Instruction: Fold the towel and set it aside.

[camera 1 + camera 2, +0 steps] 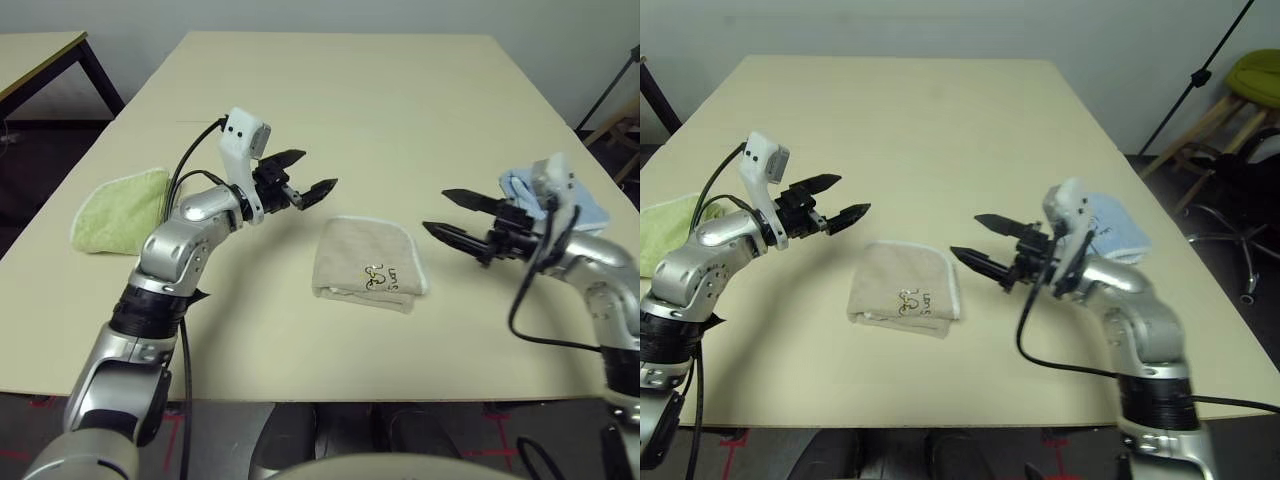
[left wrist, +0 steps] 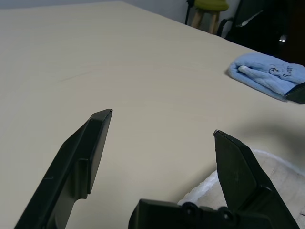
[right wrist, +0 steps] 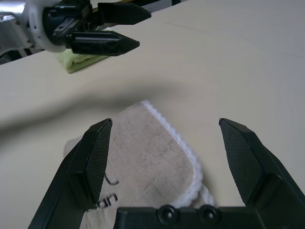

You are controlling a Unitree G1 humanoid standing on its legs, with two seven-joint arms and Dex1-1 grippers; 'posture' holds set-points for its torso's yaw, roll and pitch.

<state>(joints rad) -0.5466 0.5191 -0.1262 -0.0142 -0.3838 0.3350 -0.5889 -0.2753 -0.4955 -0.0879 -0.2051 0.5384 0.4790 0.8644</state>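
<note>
Left eye view, beige towel folded, white corded edging, embroidered lettering, left end effector released, right end effector released

The folded tan terry towel had white corded edging and dark embroidery. A folded terry cloth was yellow-green, a bundled one light blue.

Probably a lab or office, plain worktable, light stand, stool
</note>
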